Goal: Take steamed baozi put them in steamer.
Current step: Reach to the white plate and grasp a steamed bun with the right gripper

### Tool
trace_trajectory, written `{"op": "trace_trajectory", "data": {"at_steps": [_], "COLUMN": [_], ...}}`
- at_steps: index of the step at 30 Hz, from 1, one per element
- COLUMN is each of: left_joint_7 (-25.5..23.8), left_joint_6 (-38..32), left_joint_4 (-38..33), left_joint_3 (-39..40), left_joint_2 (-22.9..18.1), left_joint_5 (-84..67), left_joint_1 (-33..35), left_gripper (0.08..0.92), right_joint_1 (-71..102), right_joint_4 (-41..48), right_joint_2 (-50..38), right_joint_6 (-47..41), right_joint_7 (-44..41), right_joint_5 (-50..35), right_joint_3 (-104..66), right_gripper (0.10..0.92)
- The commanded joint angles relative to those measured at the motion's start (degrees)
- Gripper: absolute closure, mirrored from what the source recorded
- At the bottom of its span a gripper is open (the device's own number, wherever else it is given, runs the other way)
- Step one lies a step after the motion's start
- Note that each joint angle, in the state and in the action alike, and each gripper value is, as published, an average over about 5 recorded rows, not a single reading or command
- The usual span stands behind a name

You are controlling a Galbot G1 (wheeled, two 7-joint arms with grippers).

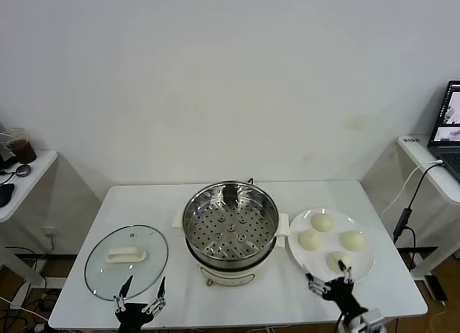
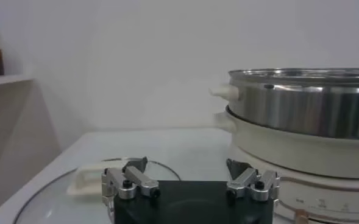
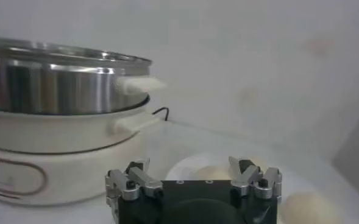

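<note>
Four small, smooth, pale cream-white steamed baozi (image 1: 330,241) on a flat white round plate (image 1: 366,265), lower right of the head frame, on the white counter (image 1: 144,203). Just left of the plate, at frame centre: large round shiny steel steamer (image 1: 231,229) with perforated tray, cream-white base and side handles, uncovered, nothing inside. Lower left: round glass lid with white handle (image 1: 126,261), flat on the counter.

Right pincer (image 1: 329,277) released, fingers spread wide, nothing between them, low at the bottom right edge, just beside the nearest bun (image 1: 338,260). Left pincer (image 1: 141,290) likewise released and empty, at the near rim of the lid, idle.

Step in hand, by judgement: first pick, none yet moved. Best done by taking the nearest bun first, since reaching past it risks knocking the rest. Fingers either side of its widest part, lowered close to the plate, closed gently; soft dough likely to dent or tear under a hard squeeze. Lift straight up, clear of the steamer's rim and handle, then across and down onto the perforated tray, toward one side to leave room for three more.

Buns plump, domed, matte, unmarked; spaced apart on the plate, apparently not touching. In the right wrist view, two visible beyond the fingers (image 3: 252,173), one (image 3: 307,207) off to the side.
</note>
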State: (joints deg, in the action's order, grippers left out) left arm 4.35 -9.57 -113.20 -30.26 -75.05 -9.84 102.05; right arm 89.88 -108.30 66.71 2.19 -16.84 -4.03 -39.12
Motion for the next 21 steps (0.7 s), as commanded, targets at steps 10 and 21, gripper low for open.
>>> {"op": "trace_trajectory", "data": {"at_steps": [10,21], "left_joint_7": [-0.51,-0.41], "left_joint_6": [-1.13,-2.54], "left_joint_4": [0.68,0.51], "left_joint_3": [-2.01,-3.95], "left_joint_2": [-0.44,-1.75], "left_joint_5": [1.44,2.33], "left_joint_1": [-2.10,-0.88], "left_gripper": [0.177,0.177], "right_joint_1": [-27.16,-63.99], "right_joint_4": [18.27,37.60], "right_joint_2": [-30.69,-31.81], "right_joint_6": [0.80,5.91], "right_joint_7": [-23.56,-42.96], "right_joint_5": [23.16,29.45], "right_joint_3": [5.62,38.05], "right_gripper": [0.203,0.203]}}
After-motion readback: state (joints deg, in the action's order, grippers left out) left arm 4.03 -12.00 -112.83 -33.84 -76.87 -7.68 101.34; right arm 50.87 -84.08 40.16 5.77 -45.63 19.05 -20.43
